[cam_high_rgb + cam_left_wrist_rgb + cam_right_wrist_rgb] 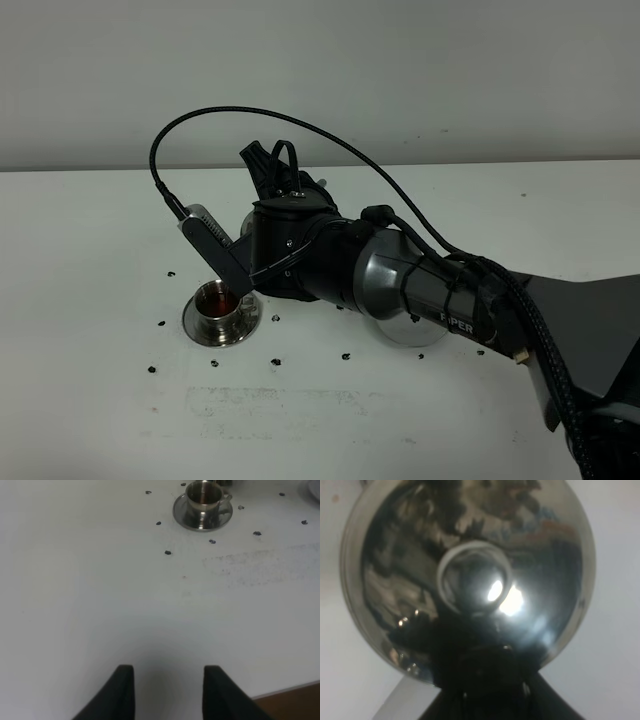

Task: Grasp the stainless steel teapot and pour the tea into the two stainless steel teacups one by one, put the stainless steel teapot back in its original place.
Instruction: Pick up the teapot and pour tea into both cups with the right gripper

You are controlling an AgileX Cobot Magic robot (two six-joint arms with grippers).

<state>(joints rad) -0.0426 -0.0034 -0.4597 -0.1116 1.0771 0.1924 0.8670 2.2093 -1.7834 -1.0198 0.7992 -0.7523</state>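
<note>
The stainless steel teapot (470, 555) fills the right wrist view, seen from above its knobbed lid (476, 577). My right gripper (480, 690) is a dark mass at its near edge, shut on its handle. In the exterior view the right gripper (272, 175) reaches across to the left and is tilted, and my arm hides almost all of the pot. One teacup (218, 300) holding reddish tea stands on its saucer (200, 330) just below; it also shows in the left wrist view (202, 497). My left gripper (168, 690) is open and empty over bare table.
A bare round steel saucer (400, 330) lies partly under my right arm, right of the cup. Small dark specks (167, 552) dot the white table around the cup. The table's front edge (290, 690) runs near my left gripper.
</note>
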